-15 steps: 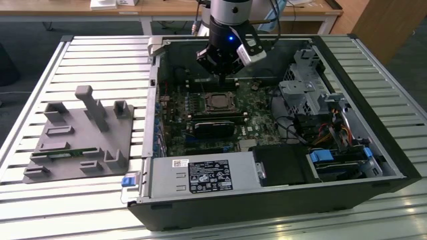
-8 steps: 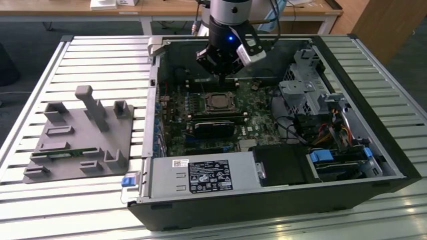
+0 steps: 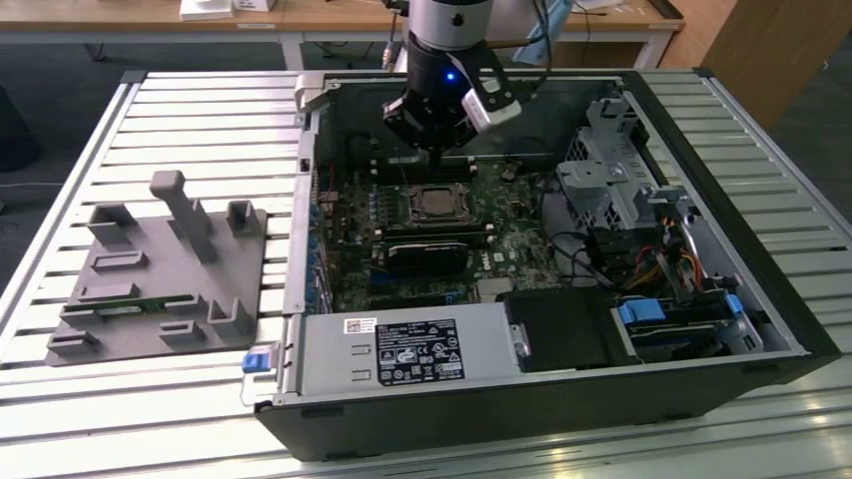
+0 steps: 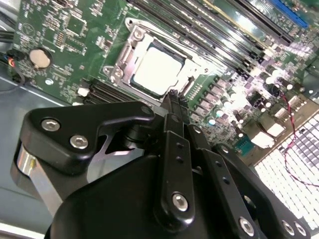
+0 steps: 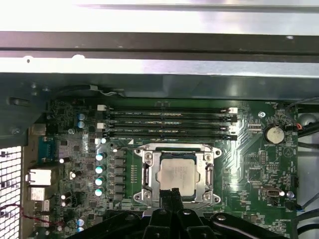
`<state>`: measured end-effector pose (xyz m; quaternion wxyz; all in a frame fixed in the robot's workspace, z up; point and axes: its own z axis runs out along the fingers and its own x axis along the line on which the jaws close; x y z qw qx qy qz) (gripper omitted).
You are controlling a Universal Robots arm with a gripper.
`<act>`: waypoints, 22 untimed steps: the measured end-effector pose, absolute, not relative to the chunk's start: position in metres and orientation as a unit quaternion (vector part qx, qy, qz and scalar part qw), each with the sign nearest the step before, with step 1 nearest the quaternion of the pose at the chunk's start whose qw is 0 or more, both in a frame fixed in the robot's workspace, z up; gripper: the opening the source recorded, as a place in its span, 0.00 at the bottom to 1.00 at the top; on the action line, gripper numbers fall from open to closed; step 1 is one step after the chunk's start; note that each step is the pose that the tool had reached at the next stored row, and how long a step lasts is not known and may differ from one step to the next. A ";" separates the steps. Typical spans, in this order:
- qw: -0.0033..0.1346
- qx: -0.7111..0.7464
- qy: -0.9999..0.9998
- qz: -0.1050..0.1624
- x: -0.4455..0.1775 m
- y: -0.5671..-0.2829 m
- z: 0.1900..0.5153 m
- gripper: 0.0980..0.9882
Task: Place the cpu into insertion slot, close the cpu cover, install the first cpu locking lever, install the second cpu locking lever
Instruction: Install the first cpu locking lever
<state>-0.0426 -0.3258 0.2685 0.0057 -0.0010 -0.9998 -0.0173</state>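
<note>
The cpu lies flat in the insertion slot on the green board, with its pale metallic top showing. The silvery cpu cover lies down around it, the chip visible through its window. In the second wrist view the cpu is just beyond my gripper, whose black fingertips are pressed together at the socket's near edge with nothing between them. In the exterior view my gripper hangs inside the open computer case, above and just behind the cpu.
Several long black memory slots run beside the socket. A black rectangular module lies in front of it. The drive cage, cables and power supply crowd the case. A grey fixture plate lies at the exterior view's left.
</note>
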 end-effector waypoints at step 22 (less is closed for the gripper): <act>-0.008 -0.001 -1.000 -0.017 -0.081 -0.323 0.266 0.01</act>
